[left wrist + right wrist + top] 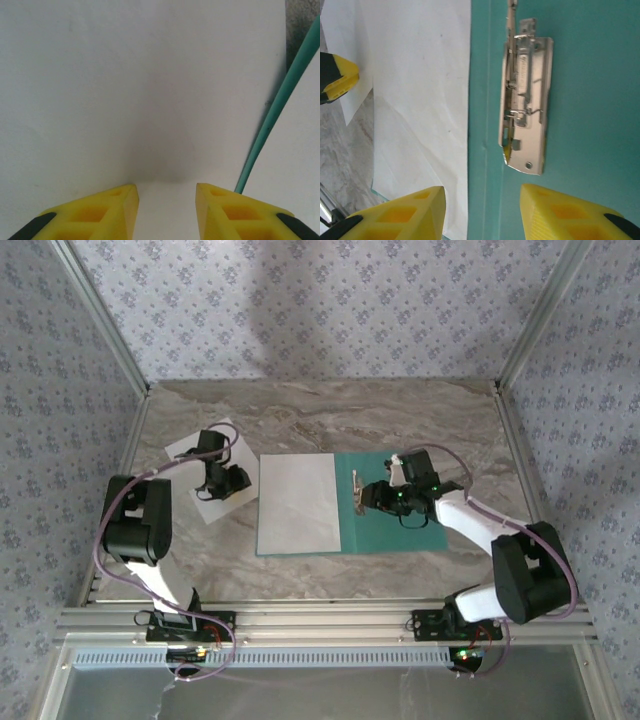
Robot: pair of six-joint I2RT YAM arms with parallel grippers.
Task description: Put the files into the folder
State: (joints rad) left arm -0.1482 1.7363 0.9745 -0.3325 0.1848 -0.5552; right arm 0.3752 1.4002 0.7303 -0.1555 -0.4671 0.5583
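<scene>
The teal folder (pixel 392 512) lies open in the middle of the table, its metal clip (pixel 356 490) beside the centre fold. One white sheet (pixel 298 505) covers the folder's left half. A second white sheet (pixel 198 472) lies on the table to the left, and my left gripper (pixel 232 480) stands over its right part. In the left wrist view that sheet (pixel 125 90) lies under the open left gripper (pixel 166 200), with the folder's edge (pixel 272 115) to the right. My right gripper (pixel 482 200) is open above the fold, close to the clip (pixel 527 120) and the sheet (pixel 420 100).
The marble tabletop (pixel 330 410) stretches behind the folder. Aluminium frame posts (pixel 100 310) and patterned walls close in the sides and back. A metal rail (pixel 330 620) runs along the near edge by the arm bases.
</scene>
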